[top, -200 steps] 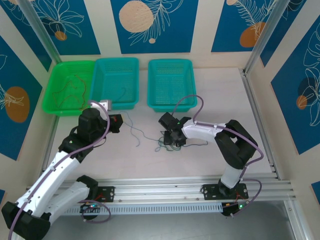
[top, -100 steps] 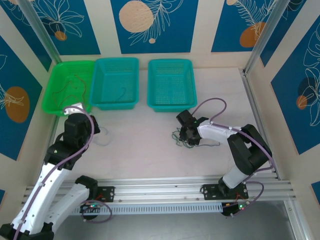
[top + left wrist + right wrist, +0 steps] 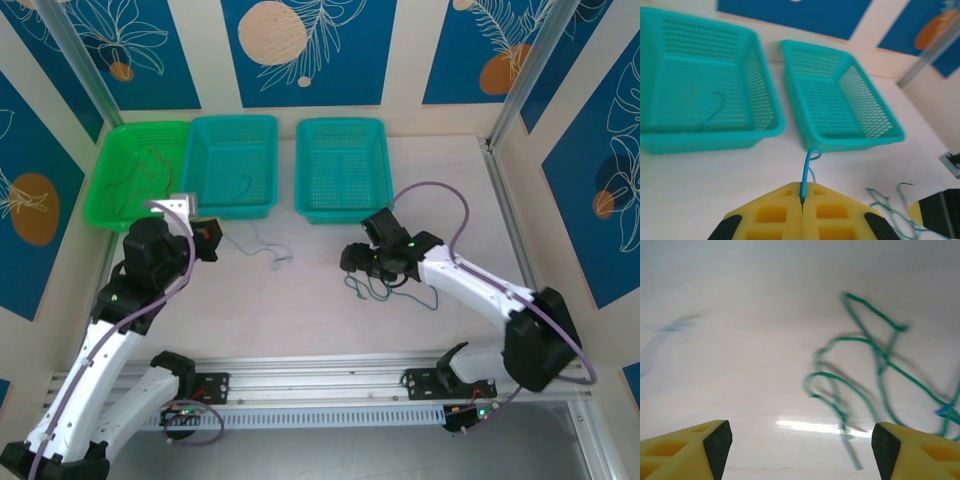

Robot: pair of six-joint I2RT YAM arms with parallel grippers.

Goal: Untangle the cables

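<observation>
Pinching a blue cable (image 3: 809, 162) tight in the left gripper (image 3: 802, 197), just short of the middle basket (image 3: 715, 136). Hovering the right gripper (image 3: 801, 442), jaws wide apart, over the green cables (image 3: 865, 375) knotted on the table (image 3: 300, 310). Partway there, by the look of it: reddish cables (image 3: 150, 170) already in the green basket (image 3: 130, 222), one more in the middle basket, green knot left to sort.

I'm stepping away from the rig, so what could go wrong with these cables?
The left pincer pinches the thin blue wire near its tip, so it might slip free. The right pincer hangs open over the curly green wires, which overlap in loops; closing there could grab several at once.
</observation>
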